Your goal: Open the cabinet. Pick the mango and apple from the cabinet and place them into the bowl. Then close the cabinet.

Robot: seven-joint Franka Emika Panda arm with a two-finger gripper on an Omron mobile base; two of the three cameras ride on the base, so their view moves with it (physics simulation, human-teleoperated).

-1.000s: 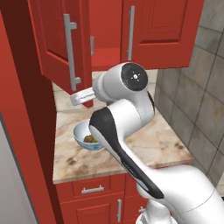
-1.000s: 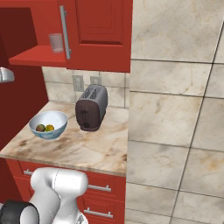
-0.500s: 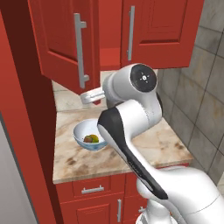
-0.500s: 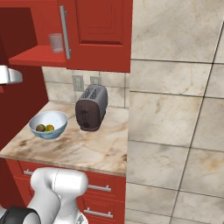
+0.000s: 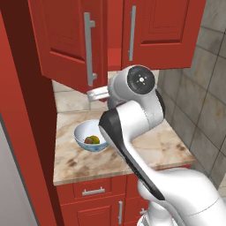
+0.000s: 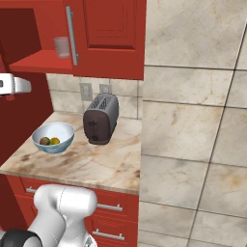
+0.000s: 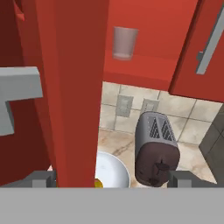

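Note:
The cabinet's left door (image 5: 66,39) stands partly open, and its long silver handle (image 5: 89,48) faces me. My gripper (image 5: 96,93) is just in front of that door's lower edge. In the hand view my gripper (image 7: 114,178) is open, and the door's edge (image 7: 74,96) stands between the jaws, close to the left fingertip (image 7: 43,178). The pale blue bowl (image 6: 53,137) sits on the counter with the apple (image 6: 45,141) and the mango (image 6: 55,141) inside it. The bowl (image 5: 90,137) lies below and left of the arm. The right door (image 6: 108,34) is shut.
A clear glass cup (image 6: 61,47) stands on the red shelf inside the cabinet. A dark toaster (image 6: 100,118) sits right of the bowl on the marble counter (image 6: 96,164). A tall red panel (image 5: 22,132) bounds the left side, and a tiled wall (image 6: 193,120) the right.
The left door has swung toward shut. My gripper has moved right along with its edge, still open.

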